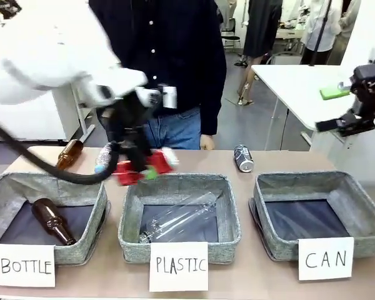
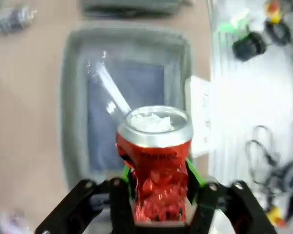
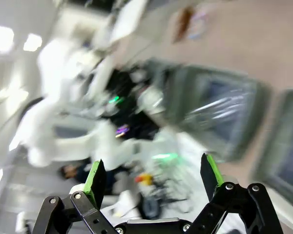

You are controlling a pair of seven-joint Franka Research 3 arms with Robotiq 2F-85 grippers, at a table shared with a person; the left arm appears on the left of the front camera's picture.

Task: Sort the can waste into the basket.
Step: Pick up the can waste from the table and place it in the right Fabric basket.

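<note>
Left gripper clamps dented red metal can; right gripper jaws apart; dark grey metal can on table; grey woven CAN basket holds 0.

- Grey basket, front L, w/ "BOTTLE" card: brown glass bottle lying inside.
- Mid basket w/ "PLASTIC" card: clear plastic bottle lying diagonally inside.
- 2nd brown bottle on table, behind L basket.
- Person, dark shirt + jeans, at far edge.
- White side table back R, green item on it.
</note>
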